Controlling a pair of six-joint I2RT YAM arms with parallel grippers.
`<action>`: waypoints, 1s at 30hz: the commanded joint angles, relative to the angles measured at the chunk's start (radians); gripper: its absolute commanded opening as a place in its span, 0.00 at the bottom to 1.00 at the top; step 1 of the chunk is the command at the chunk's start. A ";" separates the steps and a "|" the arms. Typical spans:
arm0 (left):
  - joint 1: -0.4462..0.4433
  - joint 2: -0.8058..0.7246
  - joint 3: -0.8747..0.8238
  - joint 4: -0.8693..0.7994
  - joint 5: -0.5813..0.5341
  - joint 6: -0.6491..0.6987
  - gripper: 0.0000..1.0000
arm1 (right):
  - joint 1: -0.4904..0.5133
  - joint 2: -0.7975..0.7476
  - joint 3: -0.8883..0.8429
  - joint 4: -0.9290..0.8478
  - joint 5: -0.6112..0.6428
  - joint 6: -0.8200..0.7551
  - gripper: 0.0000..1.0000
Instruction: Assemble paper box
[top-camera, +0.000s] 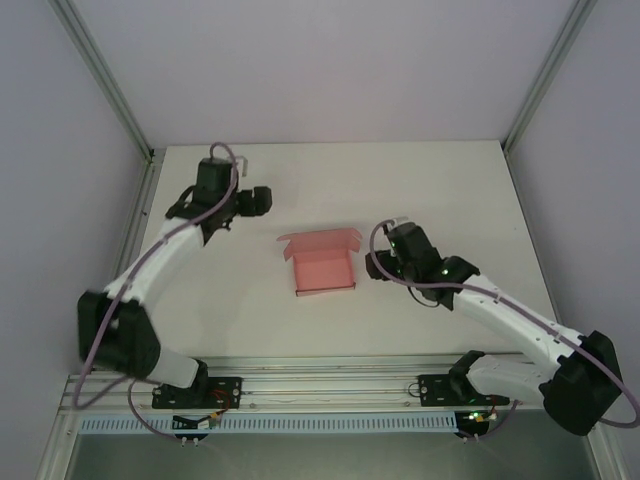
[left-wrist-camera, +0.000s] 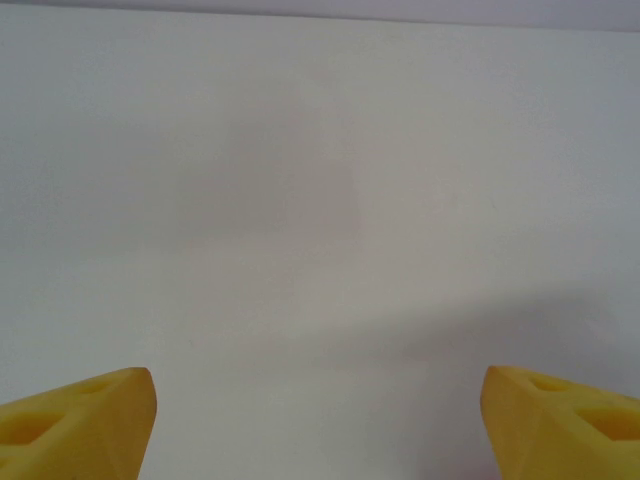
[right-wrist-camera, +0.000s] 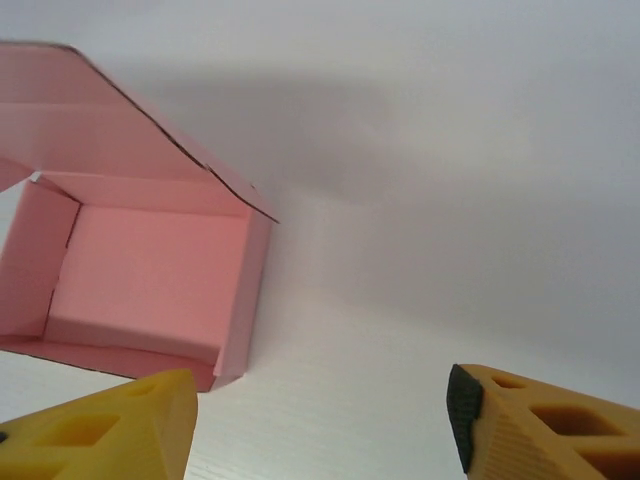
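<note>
Right wrist shows the paper box (right-wrist-camera: 150, 270) lid-up, pink floor bare; left pincer (left-wrist-camera: 318, 400) and right pincer (right-wrist-camera: 322, 400) released.

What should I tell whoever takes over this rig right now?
Pink paper box: in the middle of the table, between the arms. Walls are folded up, lid flap open.
Left gripper: jaws open, empty, over bare table, left of the box.
Right gripper: jaws open, empty, close by the box's right side.
Left to do: probably fold the lid down and tuck it in.
</note>
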 joint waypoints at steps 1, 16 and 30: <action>-0.009 -0.150 -0.188 0.003 0.161 0.076 0.80 | -0.015 0.099 0.109 -0.003 -0.074 -0.203 0.66; -0.116 -0.180 -0.318 0.148 0.363 0.145 0.54 | -0.065 0.424 0.324 -0.019 -0.217 -0.326 0.41; -0.224 -0.067 -0.232 0.066 0.155 0.213 0.34 | -0.064 0.443 0.301 0.009 -0.231 -0.306 0.11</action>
